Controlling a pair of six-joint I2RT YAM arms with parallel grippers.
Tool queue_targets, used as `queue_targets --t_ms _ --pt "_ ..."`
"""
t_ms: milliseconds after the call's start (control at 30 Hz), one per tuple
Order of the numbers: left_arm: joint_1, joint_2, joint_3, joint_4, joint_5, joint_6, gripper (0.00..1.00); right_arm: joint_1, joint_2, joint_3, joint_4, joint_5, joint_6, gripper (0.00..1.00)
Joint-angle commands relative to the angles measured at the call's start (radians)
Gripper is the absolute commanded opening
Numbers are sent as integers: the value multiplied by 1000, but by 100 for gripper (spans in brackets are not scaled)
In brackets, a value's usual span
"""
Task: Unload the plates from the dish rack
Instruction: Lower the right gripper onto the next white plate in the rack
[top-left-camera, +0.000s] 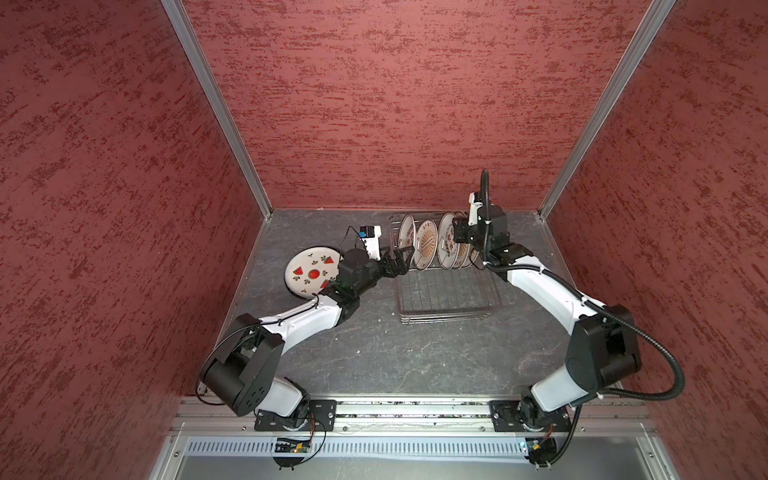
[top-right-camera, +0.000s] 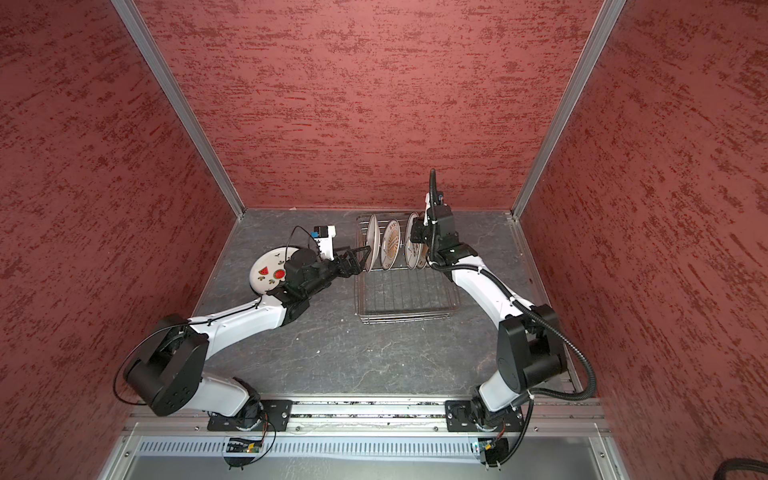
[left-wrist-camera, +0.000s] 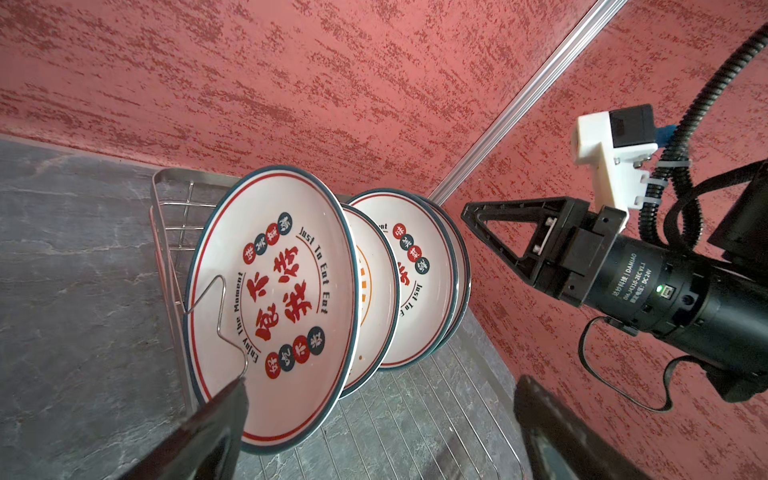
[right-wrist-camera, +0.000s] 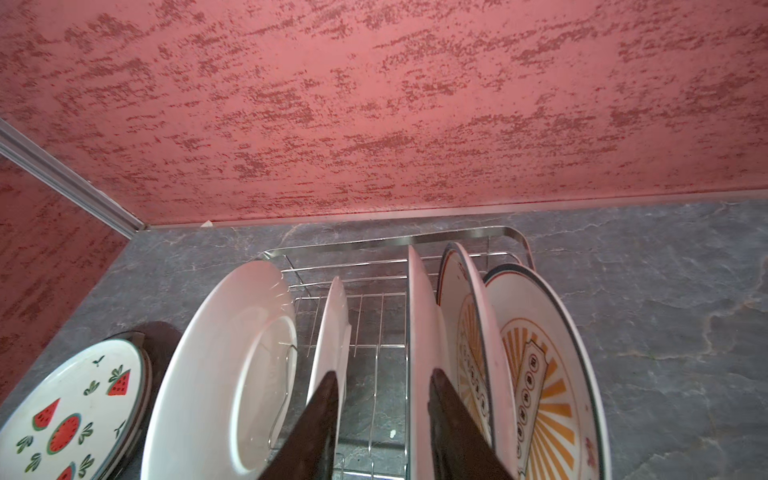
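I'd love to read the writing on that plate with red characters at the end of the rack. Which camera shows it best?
The left wrist view: the red-character plate faces it, print legible. In both top views it is small and slanted; the right wrist view shows only its blank white back.

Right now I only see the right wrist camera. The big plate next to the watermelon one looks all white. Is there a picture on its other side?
Observer: Yes, the left wrist view shows big red characters on the face of that plate.
Operator: Where's my other arm?
Observer: The left gripper sits open beside that plate, holding nothing.
Operator: Any plates in the rack's front half?
Observer: None; the near half of the dish rack is bare wire.
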Motion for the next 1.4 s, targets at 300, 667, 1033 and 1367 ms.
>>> queue_targets --t_ms 300,667,1033,1367 --pt "2 40 34 37 5 -23 100 36 -8 20 10 79 -54 34" --pt "45 20 -18 66 -12 -86 99 107 -18 41 15 28 -53 37" --pt "129 -12 -104 95 1 -153 99 214 106 181 -53 -81 -63 50" --pt "133 -52 -144 105 -15 -146 99 237 236 315 -187 23 -22 57"
